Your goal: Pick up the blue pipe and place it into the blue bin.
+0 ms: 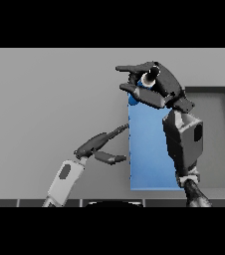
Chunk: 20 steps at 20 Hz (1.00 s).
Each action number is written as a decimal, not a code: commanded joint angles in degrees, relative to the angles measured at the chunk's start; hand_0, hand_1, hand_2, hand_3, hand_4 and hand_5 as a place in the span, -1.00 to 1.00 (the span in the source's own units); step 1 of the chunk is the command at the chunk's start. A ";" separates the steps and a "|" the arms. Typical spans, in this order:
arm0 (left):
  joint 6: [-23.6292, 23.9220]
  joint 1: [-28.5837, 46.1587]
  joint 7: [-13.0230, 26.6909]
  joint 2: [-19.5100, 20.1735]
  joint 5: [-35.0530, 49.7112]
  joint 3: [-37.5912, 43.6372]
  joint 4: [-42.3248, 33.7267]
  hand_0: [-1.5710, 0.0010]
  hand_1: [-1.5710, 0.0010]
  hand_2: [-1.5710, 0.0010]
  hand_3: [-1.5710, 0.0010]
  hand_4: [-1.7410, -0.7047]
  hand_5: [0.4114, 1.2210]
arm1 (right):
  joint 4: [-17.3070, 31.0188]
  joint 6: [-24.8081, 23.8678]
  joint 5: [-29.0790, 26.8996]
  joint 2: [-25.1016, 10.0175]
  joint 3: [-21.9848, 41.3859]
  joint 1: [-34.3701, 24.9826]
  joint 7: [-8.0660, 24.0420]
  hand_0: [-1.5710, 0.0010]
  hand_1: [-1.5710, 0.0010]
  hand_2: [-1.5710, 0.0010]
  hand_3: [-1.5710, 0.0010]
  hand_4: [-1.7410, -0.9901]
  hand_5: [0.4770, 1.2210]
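Grey table (45, 109) fills the view from edge to edge. At its right side lies a dark-rimmed tray (219, 144), its grey floor partly hidden behind the right arm. Next in size is the blue bin (147, 154), a tall blue rectangle set just left of the tray and reaching down toward the near edge of the table. The right arm crosses the bin's right side and rises to its far end, where the right hand (157, 84) hangs with its fingers curled. Under those curled fingers a small piece of the blue pipe (134, 99) shows, at the far left corner of the bin and tucked against the hand; the fingers close round it. Whether the pipe touches the bin cannot be told. The left hand (97, 144) shows lower down, its fingers straight and spread, the fingertips touching the bin's left edge.
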 commanded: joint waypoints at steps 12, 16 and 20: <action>1.09 -0.21 1.71 -0.24 -0.12 0.51 -0.60 1.00 1.00 1.00 1.00 0.55 -0.88 | 6.55 -1.83 12.39 -6.13 -5.23 14.19 2.46 -1.00 -1.00 -1.00 -1.00 -0.36 1.00; 1.57 -0.31 -1.15 0.58 -0.96 0.84 0.14 1.00 1.00 1.00 1.00 0.57 -0.87 | 7.87 -7.95 12.33 -9.87 -0.09 21.96 2.46 -1.00 -1.00 -1.00 -1.00 -0.36 1.00; 2.10 -0.18 -0.82 0.32 -1.95 0.23 0.54 1.00 1.00 1.00 1.00 0.57 -0.86 | 9.92 -17.62 8.30 -15.47 7.44 27.30 2.47 -1.00 -1.00 -1.00 -1.00 -0.36 1.00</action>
